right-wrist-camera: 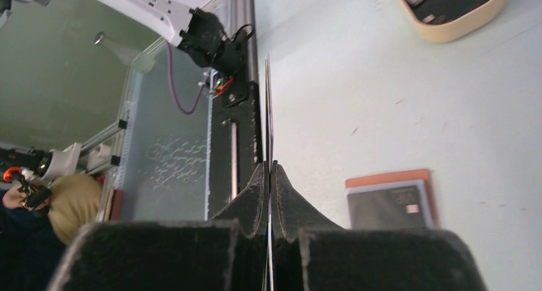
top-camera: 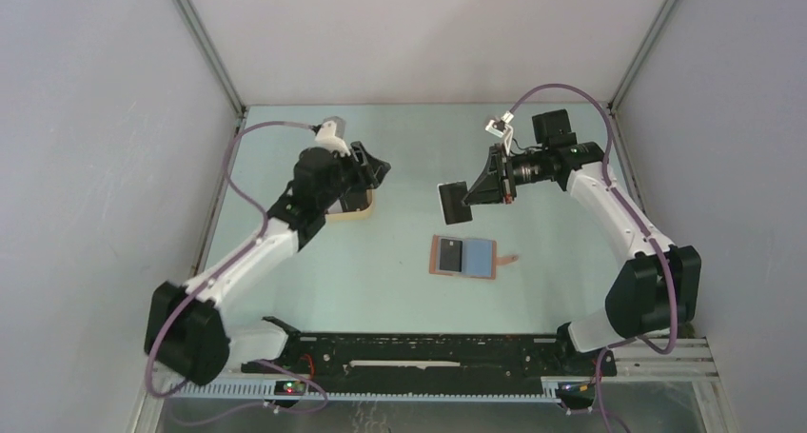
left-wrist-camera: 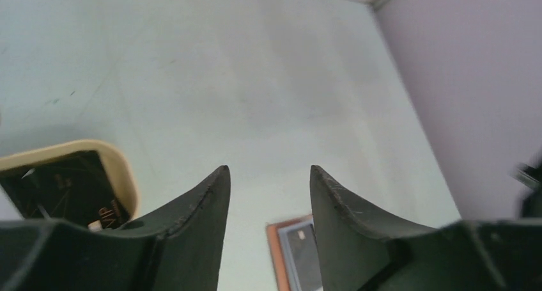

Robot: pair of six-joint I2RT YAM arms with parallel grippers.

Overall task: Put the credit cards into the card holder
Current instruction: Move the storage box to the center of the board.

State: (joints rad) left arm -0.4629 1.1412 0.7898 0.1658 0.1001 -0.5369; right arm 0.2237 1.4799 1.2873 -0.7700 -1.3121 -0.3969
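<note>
A pale green tabletop (top-camera: 362, 285) sits enclosed by plain grey-white walls (top-camera: 95, 119). Metal struts (top-camera: 205, 43) run up the back corners.

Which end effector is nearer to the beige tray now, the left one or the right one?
Left. The left end effector hangs right by the beige tray. The right end effector is well apart from it, gripping a black card near the card holder.

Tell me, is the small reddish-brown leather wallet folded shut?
No, the small reddish-brown leather wallet lies opened flat on the pale green table, its light blue inner pockets facing up.
</note>
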